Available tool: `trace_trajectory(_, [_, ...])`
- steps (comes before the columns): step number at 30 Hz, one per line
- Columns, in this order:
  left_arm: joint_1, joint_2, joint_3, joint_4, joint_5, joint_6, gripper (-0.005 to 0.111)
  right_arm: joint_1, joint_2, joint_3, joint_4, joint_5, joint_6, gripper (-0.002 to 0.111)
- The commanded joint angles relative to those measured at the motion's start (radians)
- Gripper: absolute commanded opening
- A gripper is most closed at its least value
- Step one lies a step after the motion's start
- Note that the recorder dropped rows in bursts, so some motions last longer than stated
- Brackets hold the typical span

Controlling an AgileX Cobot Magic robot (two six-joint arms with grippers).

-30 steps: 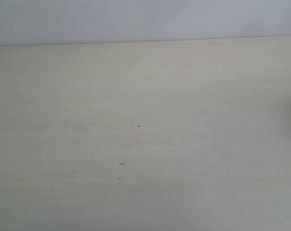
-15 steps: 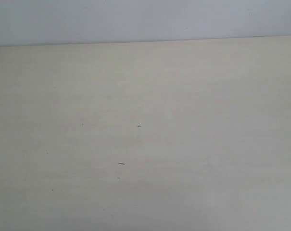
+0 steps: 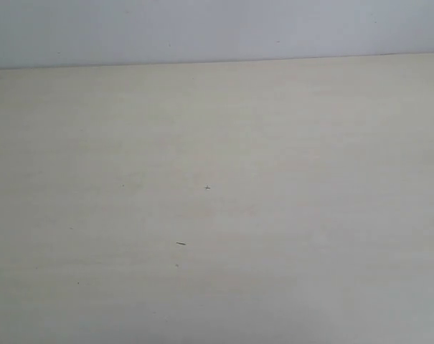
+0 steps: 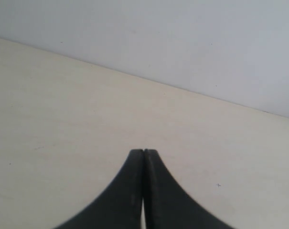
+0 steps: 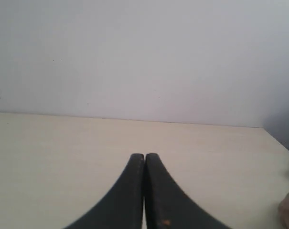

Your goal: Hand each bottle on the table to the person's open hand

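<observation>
Our grippers
Our left gripper (image 4: 144, 152) and right gripper (image 5: 144, 156) are curved, matte black; the right bears an orange speck (image 5: 165, 222).

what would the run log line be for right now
left end effector: shut, empty | right end effector: shut, empty | table: no bottles in view

Flat, diffuse light washes the pale worktop (image 3: 288, 143) and the grey-blue wall (image 3: 202, 29) behind it.
Light falls evenly across the exterior view; contrast is low, the wood grain barely reads, and the near edge dims slightly. In the wrist views the left pincer (image 4: 143, 151) and right pincer (image 5: 144, 155) appear as dark, soft-edged shapes with little surface detail, close to the lens and out of focus; the wall shades darker toward one edge of the right wrist view.
</observation>
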Motion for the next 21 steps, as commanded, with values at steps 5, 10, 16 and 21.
trace_trajectory(5, [-0.004, -0.006, 0.002, 0.002, -0.006, 0.003, 0.000, -0.006, -0.007, 0.004, -0.008, -0.003, 0.101, 0.000])
trace_trajectory(10, [-0.004, -0.006, 0.002, 0.002, -0.006, 0.003, 0.000, -0.004, -0.007, 0.004, -0.135, 0.051, 0.244, 0.000])
trace_trajectory(16, [-0.004, -0.006, 0.002, 0.002, -0.006, 0.003, 0.000, -0.004, -0.007, 0.004, -0.157, 0.053, 0.246, 0.000])
trace_trajectory(21, [-0.004, -0.006, 0.002, 0.002, -0.006, 0.003, 0.000, -0.004, -0.007, 0.004, -0.157, 0.051, 0.246, 0.000])
